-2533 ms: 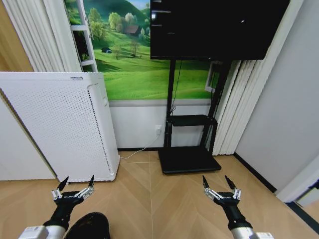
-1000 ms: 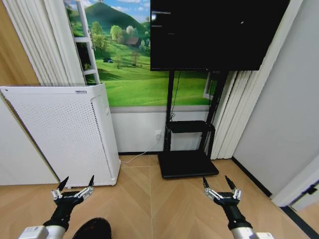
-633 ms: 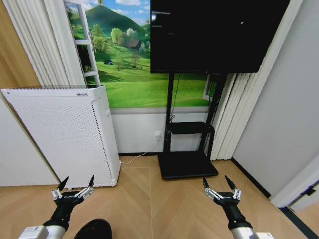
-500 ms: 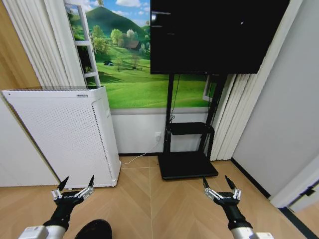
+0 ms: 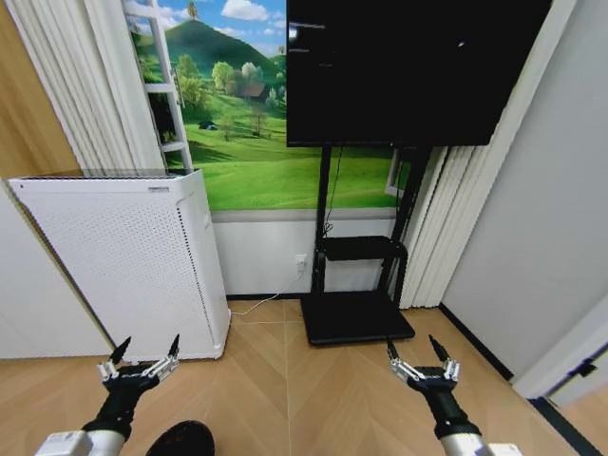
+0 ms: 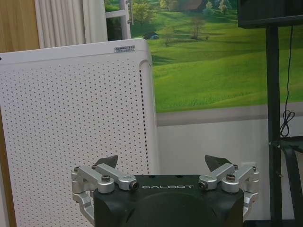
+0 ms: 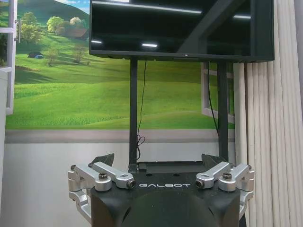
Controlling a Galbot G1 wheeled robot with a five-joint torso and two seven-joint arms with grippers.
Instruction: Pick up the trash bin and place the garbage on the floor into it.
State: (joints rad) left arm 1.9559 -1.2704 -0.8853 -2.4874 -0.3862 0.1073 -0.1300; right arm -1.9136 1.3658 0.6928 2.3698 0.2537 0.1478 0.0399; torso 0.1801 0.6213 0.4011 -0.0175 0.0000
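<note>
L gripper (image 5: 143, 357) & R gripper (image 5: 424, 353) hover low over the wood floor (image 5: 313, 399), fingers spread (holding nothing). Round black shape (image 5: 182, 440) by L arm, prob. the small bin.

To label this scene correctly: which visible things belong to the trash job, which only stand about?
Job: small round black trash bin, open left gripper, open right gripper.
Standing about: tall white perforated appliance, black television on black stand, green landscape mural.
</note>
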